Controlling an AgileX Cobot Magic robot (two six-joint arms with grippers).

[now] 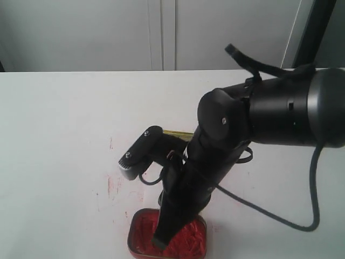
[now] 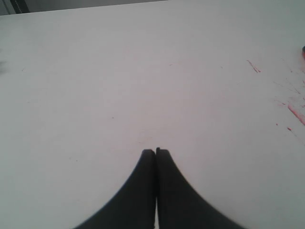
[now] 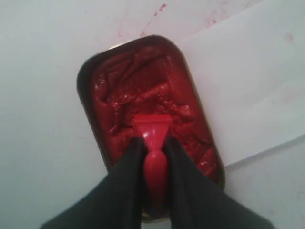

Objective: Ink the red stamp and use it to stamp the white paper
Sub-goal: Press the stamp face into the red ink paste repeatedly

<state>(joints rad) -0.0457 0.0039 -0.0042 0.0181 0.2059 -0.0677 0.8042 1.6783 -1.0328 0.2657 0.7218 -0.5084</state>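
My right gripper (image 3: pixel 151 143) pinched the red stamp (image 3: pixel 151 125), base down in the paste tin (image 3: pixel 85 102) to take ink; left gripper (image 2: pixel 156 151) closed, empty.

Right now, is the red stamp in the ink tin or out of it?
In: the right gripper holds the red stamp by its handle, base down on the red paste inside the tin.

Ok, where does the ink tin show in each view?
Exterior: ink tin at the bottom edge, right tool dipped in it.
Left wrist: only a red sliver at the frame edge; cannot tell.
Right wrist: ink tin under the tool holding the red stamp, beside the white paper.
Shared landmark: red smears on the tabletop.
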